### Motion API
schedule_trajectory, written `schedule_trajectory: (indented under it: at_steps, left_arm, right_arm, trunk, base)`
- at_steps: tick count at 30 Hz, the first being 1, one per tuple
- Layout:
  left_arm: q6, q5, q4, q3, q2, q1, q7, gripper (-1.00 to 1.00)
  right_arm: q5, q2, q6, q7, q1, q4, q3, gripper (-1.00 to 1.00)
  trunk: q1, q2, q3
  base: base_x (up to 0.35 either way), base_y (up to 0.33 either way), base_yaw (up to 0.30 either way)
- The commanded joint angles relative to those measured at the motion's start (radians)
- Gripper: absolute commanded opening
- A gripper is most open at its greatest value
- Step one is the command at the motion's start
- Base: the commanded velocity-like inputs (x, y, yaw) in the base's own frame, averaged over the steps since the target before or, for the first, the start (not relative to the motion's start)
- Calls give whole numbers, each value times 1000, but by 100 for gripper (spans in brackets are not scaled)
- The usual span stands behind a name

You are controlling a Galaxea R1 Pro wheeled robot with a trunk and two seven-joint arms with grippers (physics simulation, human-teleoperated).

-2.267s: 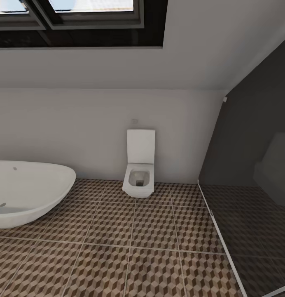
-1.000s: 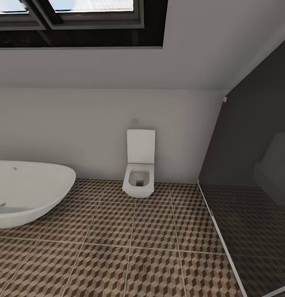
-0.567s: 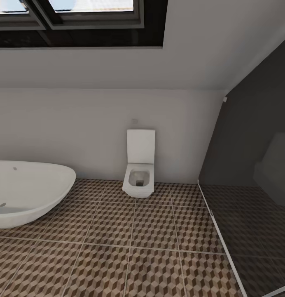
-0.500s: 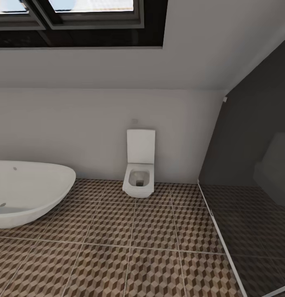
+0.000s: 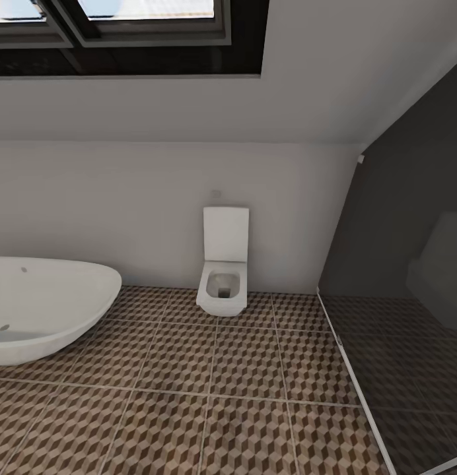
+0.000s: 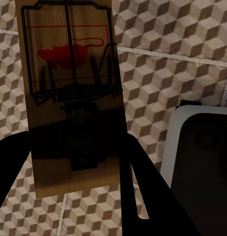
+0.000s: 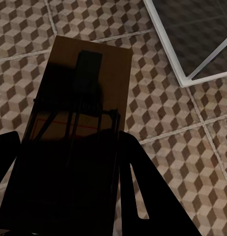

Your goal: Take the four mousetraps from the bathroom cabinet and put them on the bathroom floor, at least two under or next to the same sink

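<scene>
Mousetraps sat one in each pincer: the left pincer [image 6: 76, 162] clamped one mousetrap [image 6: 69, 93], the right pincer [image 7: 64, 172] another [image 7: 79, 113], both above the bathroom floor [image 5: 215, 396]. From the head camera, a toilet [image 5: 223, 277] stood at twelve o'clock and a bathtub [image 5: 43, 303] at nine.

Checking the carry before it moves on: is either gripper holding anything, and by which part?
Each holds a mousetrap, left and right. The left gripper clamps the board's plain end; the right gripper clamps the wire-frame end.
</scene>
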Motion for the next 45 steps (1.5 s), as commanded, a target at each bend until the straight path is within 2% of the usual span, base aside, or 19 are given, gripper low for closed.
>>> schedule_trajectory:
  at_steps: [1,45]
  left_arm:
    - [-3,-2,3,-7,-1,-1,6,-100]
    - [-3,-2,3,-7,-1,-1,6,-100]
  right_arm:
    - [-2,0,-2,-9,-1,0,9,-100]
    - [-2,0,-2,-9,-1,0,9,-100]
  trunk:
    - [1,-2,-2]
    - [1,-2,-2]
  base:
    - [0,0,0]
    - [0,0,0]
